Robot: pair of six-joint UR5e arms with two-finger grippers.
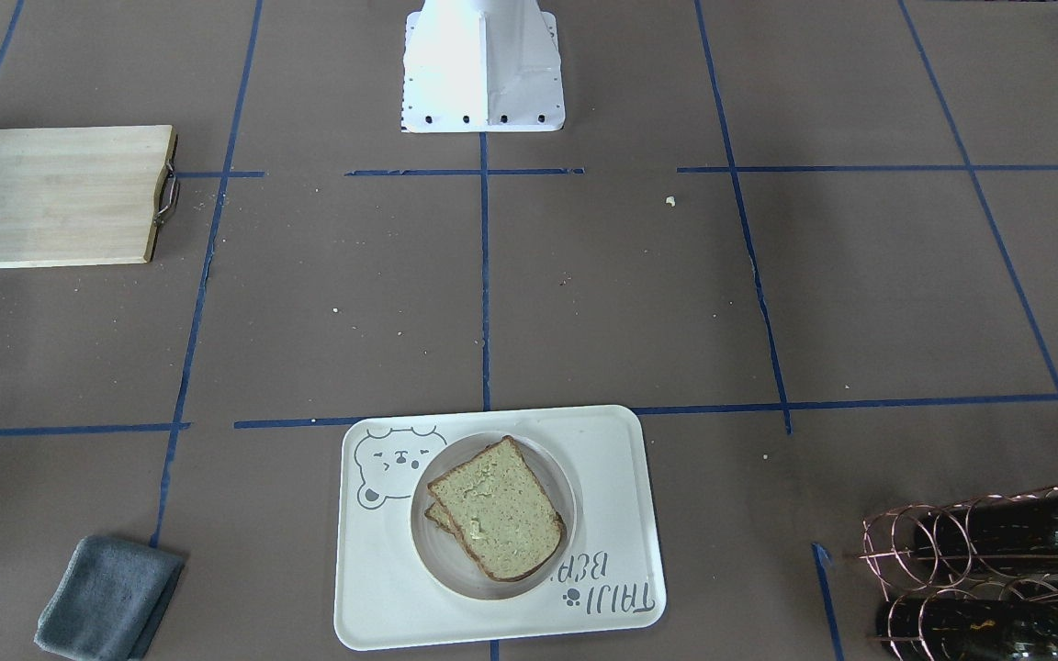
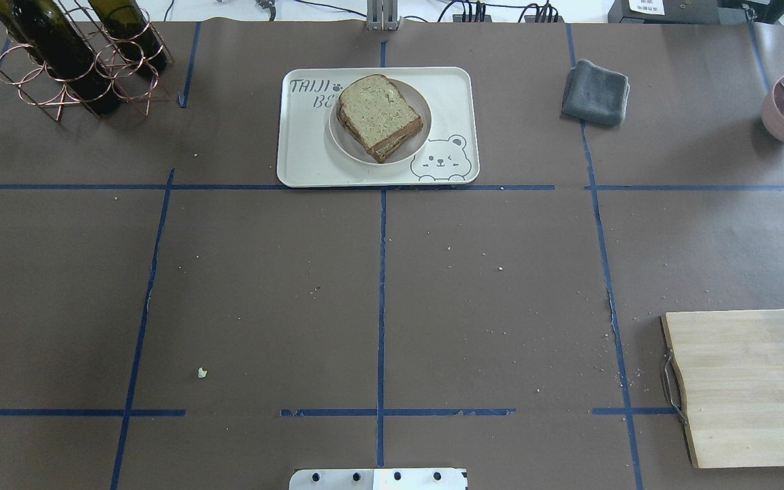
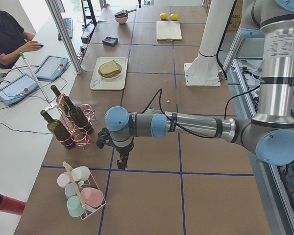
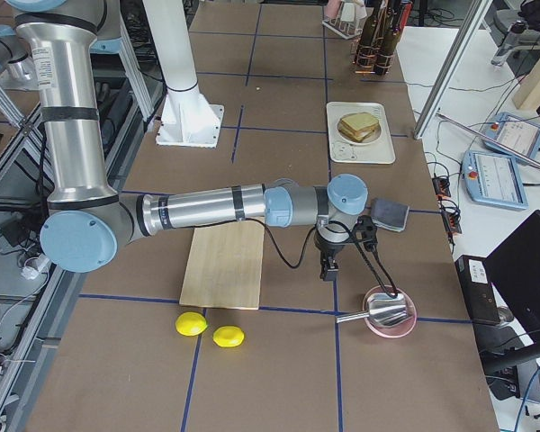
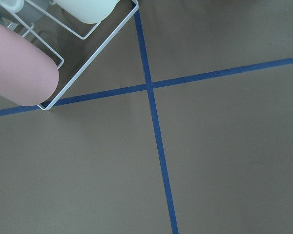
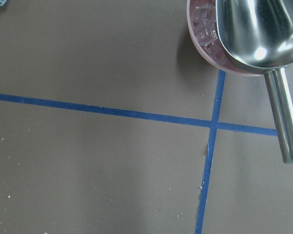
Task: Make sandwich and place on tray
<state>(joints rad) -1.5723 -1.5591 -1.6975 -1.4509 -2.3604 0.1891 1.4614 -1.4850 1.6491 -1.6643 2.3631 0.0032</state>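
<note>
The sandwich (image 1: 497, 508) is two stacked bread slices with dark crust, the top one slightly turned. It lies on a small round white plate on the cream bear tray (image 1: 382, 588). The egg is hidden. The sandwich (image 2: 378, 112) and the tray (image 2: 297, 160) are at the table's far middle in the overhead view. My left gripper (image 3: 121, 164) hangs over the table far from the tray, near the cup rack. My right gripper (image 4: 328, 270) hangs near the pink bowl. Each shows only in a side view, so I cannot tell if either is open or shut.
A wooden cutting board (image 2: 753, 384) lies at the near right. A grey cloth (image 2: 596, 92) lies right of the tray. A copper rack with wine bottles (image 2: 72, 58) stands far left. There are also a pink bowl with a metal scoop (image 6: 254, 36), a cup rack (image 5: 49, 53), two lemons (image 4: 211, 330) and an operator (image 3: 7, 34).
</note>
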